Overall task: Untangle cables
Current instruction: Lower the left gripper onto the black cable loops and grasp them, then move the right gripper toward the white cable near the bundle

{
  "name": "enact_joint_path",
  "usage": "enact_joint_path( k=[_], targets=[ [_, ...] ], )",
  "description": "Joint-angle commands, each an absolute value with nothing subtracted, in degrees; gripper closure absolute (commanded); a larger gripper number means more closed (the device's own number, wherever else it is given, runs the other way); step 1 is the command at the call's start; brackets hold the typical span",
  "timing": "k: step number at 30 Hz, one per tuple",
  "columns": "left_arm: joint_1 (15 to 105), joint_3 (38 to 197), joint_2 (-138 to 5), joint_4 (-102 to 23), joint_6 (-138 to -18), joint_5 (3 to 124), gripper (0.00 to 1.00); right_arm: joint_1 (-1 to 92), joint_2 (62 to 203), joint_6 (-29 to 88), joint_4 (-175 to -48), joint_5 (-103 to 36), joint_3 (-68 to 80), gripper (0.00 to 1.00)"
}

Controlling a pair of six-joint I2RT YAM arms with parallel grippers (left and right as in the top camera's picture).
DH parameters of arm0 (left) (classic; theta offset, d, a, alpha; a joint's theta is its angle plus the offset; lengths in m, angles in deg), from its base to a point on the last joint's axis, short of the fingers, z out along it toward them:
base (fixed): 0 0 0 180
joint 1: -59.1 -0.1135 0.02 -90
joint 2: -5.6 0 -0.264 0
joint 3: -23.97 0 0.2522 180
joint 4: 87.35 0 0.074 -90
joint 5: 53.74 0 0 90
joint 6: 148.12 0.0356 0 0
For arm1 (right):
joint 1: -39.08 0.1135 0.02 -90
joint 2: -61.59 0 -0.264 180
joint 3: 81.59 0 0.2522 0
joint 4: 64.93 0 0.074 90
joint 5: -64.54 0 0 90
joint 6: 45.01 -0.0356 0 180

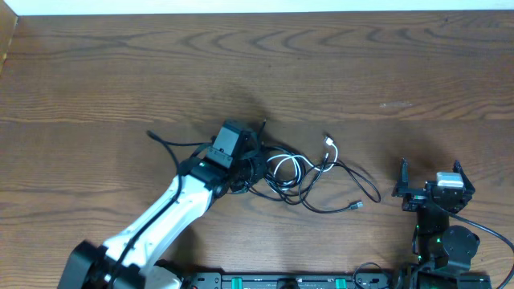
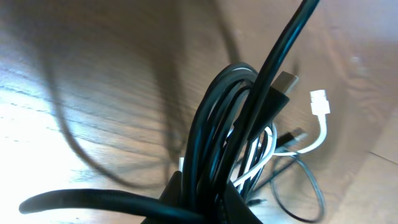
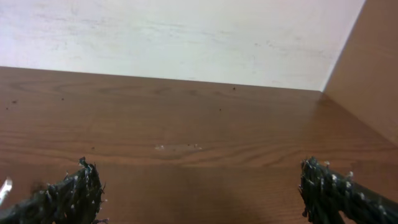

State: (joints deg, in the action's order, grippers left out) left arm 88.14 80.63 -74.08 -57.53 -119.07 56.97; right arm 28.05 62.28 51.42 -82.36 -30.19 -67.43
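Note:
The cables (image 1: 283, 172) lie in a tangle at mid-table: several thin black cords and a white one whose small plug (image 1: 329, 143) points away from me. My left gripper (image 1: 247, 167) sits at the tangle's left side. In the left wrist view it (image 2: 208, 205) is shut on a bundle of black cable loops (image 2: 224, 118). Beyond the bundle I see a metal connector (image 2: 286, 81) and the white plug (image 2: 319, 101). My right gripper (image 1: 431, 171) stands open to the right of the tangle, apart from it. Its fingertips (image 3: 71, 190) show only bare wood between them.
One black cord ends toward the front right of the tangle. A light wall (image 3: 186, 37) rises behind the table's far edge, and a wooden side panel (image 3: 367, 74) stands at the right.

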Motion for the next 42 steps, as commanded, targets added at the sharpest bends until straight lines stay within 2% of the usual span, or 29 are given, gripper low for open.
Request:
enact_joint_path(
  k=[1, 14, 37, 42],
  targets=[
    [88.27, 81.81, -68.73, -57.84, -116.60, 56.73, 0.92, 27.81, 61.97, 50.83, -82.58, -30.54, -67.54, 0.01],
    [88.27, 81.81, -54.56, -58.52, -112.32, 56.99, 0.92, 27.83, 61.97, 50.83, -82.60, -30.54, -67.54, 0.01],
    [88.27, 81.79, -54.63, -57.99, -109.78, 58.30, 0.92, 27.83, 61.97, 50.68, -82.51, -32.12, -67.54, 0.01],
    [88.27, 81.79, -54.63, -58.04, -109.76, 58.04, 0.92, 27.83, 61.97, 36.60, -82.49, -32.12, -67.54, 0.01]
  ],
)
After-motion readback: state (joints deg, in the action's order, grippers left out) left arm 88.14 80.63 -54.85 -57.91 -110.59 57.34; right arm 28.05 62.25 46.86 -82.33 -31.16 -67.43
